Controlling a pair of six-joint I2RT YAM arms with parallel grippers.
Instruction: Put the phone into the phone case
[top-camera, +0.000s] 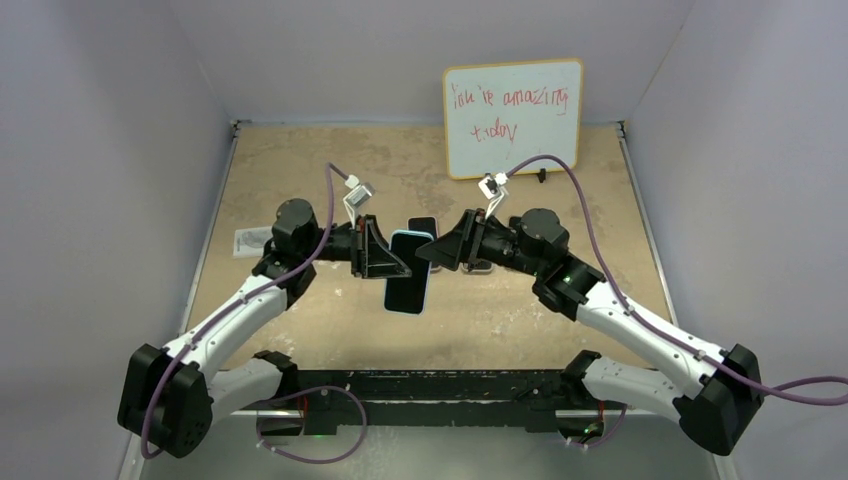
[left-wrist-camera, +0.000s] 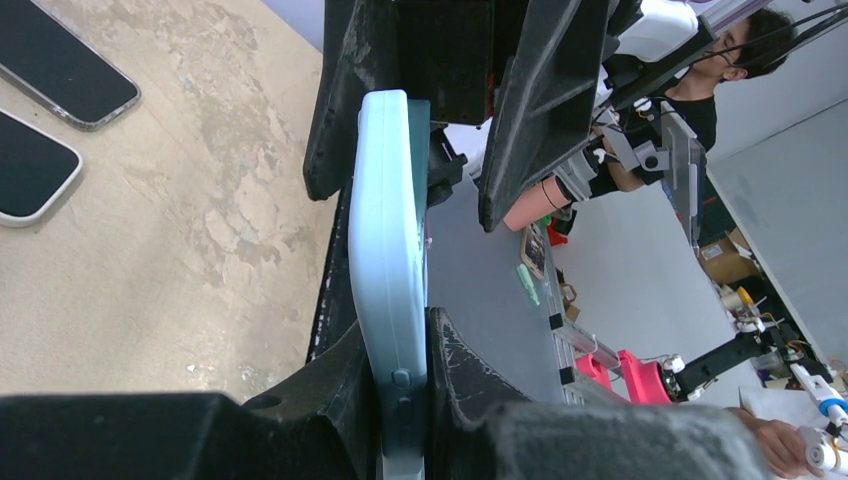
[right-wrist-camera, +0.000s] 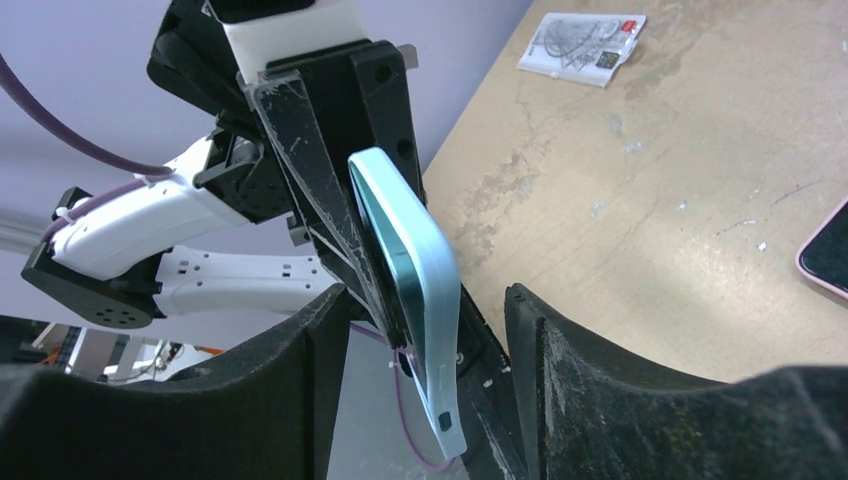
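A light blue phone case (top-camera: 408, 272) with a dark face hangs above the table's middle. My left gripper (top-camera: 388, 262) is shut on its edge; in the left wrist view the case (left-wrist-camera: 385, 250) stands on edge, clamped in that gripper (left-wrist-camera: 400, 340). My right gripper (top-camera: 432, 252) is open at the case's other side. In the right wrist view the case (right-wrist-camera: 425, 270) sits between the spread fingers of this gripper (right-wrist-camera: 425, 300), touching neither. I cannot tell whether a phone fills the case. Two dark phones (left-wrist-camera: 60, 60) (left-wrist-camera: 25, 170) lie on the table.
A whiteboard (top-camera: 512, 115) with red writing leans on the back wall. A clear packet (top-camera: 250, 241) lies at the table's left; it shows in the right wrist view (right-wrist-camera: 580, 45). A phone with a pink edge (right-wrist-camera: 825, 250) lies near the table's middle.
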